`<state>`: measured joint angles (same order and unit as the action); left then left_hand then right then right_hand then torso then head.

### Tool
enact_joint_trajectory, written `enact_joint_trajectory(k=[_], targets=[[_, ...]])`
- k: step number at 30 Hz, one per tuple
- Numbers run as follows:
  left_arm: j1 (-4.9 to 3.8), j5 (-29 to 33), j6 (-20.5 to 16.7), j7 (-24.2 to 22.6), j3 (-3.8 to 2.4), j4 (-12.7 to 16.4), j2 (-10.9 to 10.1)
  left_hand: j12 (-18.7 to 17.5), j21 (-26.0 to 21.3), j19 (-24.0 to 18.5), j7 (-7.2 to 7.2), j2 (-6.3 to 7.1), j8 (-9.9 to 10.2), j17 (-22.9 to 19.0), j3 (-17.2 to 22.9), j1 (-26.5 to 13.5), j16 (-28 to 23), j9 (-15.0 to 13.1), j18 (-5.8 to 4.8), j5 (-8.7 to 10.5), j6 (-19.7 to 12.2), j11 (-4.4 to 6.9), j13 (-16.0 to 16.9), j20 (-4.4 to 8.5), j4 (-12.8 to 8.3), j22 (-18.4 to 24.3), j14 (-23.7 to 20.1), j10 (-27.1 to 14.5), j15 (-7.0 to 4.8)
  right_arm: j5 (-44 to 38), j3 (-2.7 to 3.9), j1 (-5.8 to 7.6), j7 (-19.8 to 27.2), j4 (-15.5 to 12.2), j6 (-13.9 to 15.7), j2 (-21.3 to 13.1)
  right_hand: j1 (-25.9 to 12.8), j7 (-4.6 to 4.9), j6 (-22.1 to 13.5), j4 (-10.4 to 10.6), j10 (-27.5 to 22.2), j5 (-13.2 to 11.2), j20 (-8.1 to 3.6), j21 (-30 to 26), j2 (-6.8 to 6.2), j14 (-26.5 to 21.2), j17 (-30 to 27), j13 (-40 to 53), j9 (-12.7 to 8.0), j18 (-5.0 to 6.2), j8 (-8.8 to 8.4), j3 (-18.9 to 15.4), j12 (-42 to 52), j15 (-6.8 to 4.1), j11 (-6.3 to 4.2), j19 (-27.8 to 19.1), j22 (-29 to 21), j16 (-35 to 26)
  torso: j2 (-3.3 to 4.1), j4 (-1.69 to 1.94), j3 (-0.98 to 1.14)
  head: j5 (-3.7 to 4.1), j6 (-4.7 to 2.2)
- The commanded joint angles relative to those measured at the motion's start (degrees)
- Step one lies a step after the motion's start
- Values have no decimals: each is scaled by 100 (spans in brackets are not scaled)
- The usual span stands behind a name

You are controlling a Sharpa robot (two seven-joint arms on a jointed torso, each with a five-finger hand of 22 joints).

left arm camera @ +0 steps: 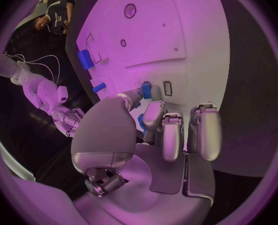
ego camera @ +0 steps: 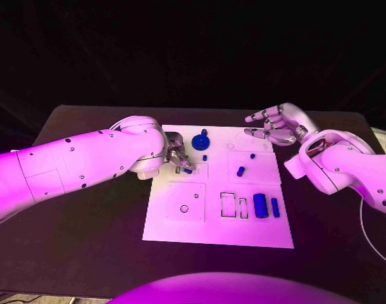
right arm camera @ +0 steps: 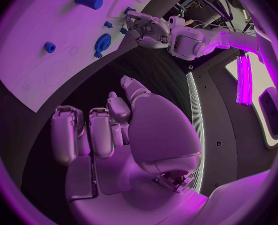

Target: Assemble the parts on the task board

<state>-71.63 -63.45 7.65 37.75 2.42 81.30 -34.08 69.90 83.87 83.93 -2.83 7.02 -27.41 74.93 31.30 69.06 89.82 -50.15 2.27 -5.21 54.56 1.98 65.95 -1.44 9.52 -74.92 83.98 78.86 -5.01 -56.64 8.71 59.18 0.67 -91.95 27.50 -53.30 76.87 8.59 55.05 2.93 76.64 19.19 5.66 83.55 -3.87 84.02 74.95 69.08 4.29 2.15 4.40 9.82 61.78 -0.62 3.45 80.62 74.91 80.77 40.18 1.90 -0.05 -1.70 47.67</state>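
White task board (ego camera: 213, 228), small blue parts (ego camera: 261, 205).

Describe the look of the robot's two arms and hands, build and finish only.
Both arms are smooth white rounded shells with small dark screw dots, jointed at bulbous segments. The left hand and right hand are silver metal, with blocky segmented fingers and a domed palm cover. A thin pale cable runs by the right arm.

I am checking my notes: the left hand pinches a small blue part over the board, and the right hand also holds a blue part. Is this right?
Not quite. The left hand does pinch a small blue part over the board, as the left wrist view shows. But the right hand holds nothing: in the head view and the right wrist view its fingers are empty, hovering at the board's far edge.
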Motion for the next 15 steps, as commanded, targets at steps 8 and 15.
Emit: enact_joint_trajectory(k=[8, 15], targets=[[27, 31, 298, 53, 22, -127, 124, 21, -10, 273, 166, 74, -134, 1507, 610, -411, 18, -84, -40, -197, 210, 70, -27, 62, -549, -926, 602, 30, -59, 17, 0, -9, 70, -10, 19, 9, -47, 15, 38, 21, 14, 8, -22, -23, 18, 311, 136, -10, -6, 114, -33, 10, -12, -22, -3, -2, 85, -18, -5, 1, 2, 5, 7], [26, 31, 335, 55, 22, -185, 167, 61, 3, 284, 199, 101, -207, 1507, 546, -628, 18, -131, -45, -263, 264, 97, 10, 86, -482, -944, 602, 64, -82, 95, 0, -9, 47, -12, 24, 6, -48, 15, 35, 21, 11, 10, -22, -30, 19, 307, 119, -14, -6, 118, -35, 11, -16, -22, -2, -12, 71, -30, -2, 3, 0, 15, 2]])
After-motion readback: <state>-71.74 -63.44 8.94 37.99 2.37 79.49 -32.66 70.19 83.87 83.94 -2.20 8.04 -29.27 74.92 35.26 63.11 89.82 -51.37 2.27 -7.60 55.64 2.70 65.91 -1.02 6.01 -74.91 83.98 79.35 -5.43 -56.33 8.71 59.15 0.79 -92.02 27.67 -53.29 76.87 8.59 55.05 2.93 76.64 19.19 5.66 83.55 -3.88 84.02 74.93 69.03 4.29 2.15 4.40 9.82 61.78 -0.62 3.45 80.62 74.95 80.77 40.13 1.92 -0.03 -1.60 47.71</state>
